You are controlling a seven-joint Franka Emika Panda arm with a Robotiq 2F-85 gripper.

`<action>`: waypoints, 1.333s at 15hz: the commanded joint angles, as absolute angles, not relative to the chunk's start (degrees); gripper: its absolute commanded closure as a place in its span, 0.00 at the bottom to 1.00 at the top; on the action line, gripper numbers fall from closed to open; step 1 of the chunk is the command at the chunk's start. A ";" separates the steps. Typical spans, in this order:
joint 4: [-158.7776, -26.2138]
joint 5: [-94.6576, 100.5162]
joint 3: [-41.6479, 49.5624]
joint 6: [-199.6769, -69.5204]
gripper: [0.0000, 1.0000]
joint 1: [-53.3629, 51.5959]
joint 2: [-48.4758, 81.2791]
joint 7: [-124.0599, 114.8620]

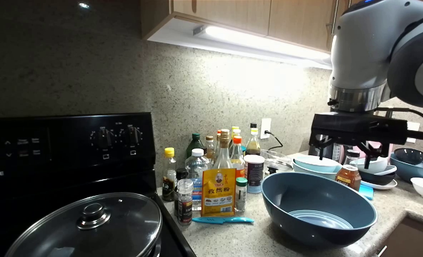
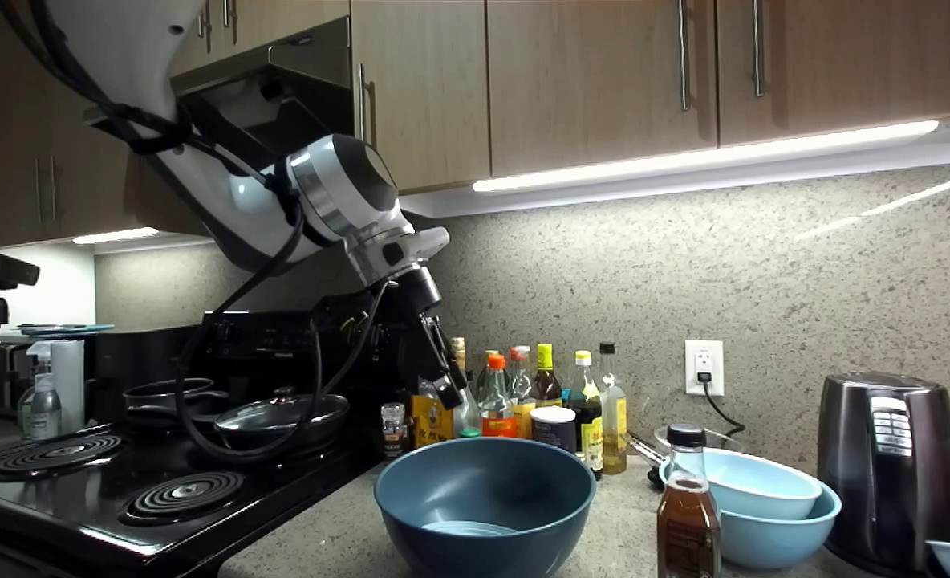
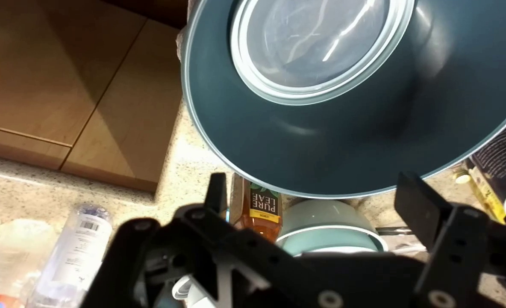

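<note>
My gripper (image 1: 343, 159) stands open, its jaws wide apart and with nothing between them. In an exterior view it hangs above and behind a large dark blue bowl (image 1: 286, 221). The wrist view shows this bowl (image 3: 321, 149) below, its near rim crossing between the fingertips. A pale ringed disc (image 3: 313, 47) is at the bowl's bottom; whether it is a lid or the bowl's base I cannot tell. By the left finger (image 3: 217, 192) in that view is an amber tea bottle (image 3: 263, 209), with stacked light blue bowls (image 3: 330, 214) to its right. The gripper touches none of these.
Several sauce bottles (image 2: 523, 393) line the backsplash. A yellow packet (image 1: 218, 192) stands before them, with a blue knife (image 1: 222, 220) at its foot. The stove has a glass-lidded pan (image 1: 118, 221). A dark kettle (image 2: 888, 474) stands beyond the light blue bowls.
</note>
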State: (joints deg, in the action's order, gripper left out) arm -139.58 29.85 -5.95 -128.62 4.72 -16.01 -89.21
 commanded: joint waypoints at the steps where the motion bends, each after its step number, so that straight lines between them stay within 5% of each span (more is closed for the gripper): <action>1: -138.93 31.19 -4.85 -127.45 0.00 8.10 -14.41 -96.85; 20: -133.56 25.37 -0.70 -123.75 0.00 10.44 -8.60 -109.23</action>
